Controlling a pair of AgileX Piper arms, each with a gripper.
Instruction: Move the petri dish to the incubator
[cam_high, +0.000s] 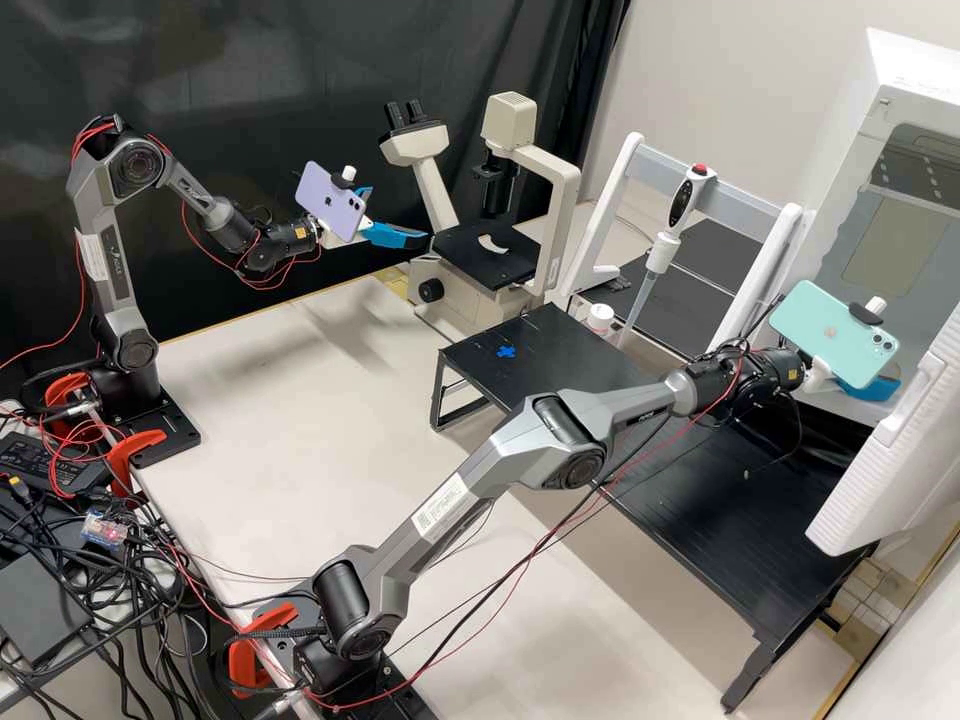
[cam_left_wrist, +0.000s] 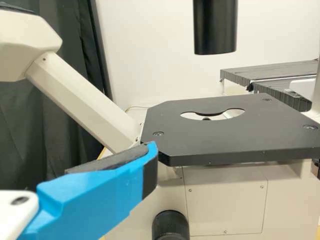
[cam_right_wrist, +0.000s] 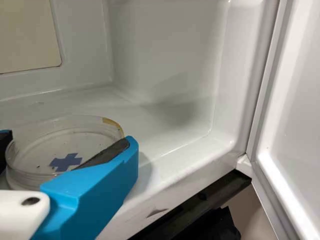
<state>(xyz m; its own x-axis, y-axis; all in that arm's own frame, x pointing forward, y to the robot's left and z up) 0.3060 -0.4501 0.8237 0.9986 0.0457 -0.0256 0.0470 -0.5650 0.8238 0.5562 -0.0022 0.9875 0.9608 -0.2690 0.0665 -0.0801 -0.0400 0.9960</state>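
The dish (cam_right_wrist: 42, 150) is lying level, or nearly so, inside the incubator (cam_right_wrist: 170, 117), close to its open front, with a blue cross (cam_right_wrist: 66, 161) showing through the clear base. Whether the base is resting on the floor or hovering just above it, I cannot tell. The right end effector (cam_right_wrist: 70, 138) is reaching in and, it seems, gripping the dish by its side walls, one finger standing on either side. So the dish is sitting directly between the fingertips, and being round it is offering no long axis to line up. The coming move is probably turning on that: setting the base flat, parting the fingers evenly, then backing straight out so neither pad is dragging the rim. The open door (cam_right_wrist: 300, 100) is standing to one side of that way out and could be getting knocked. The left end effector (cam_high: 399, 214) is hanging wide and unladen across the bench (cam_high: 280, 400) by the microscope (cam_high: 470, 255), much farther off.
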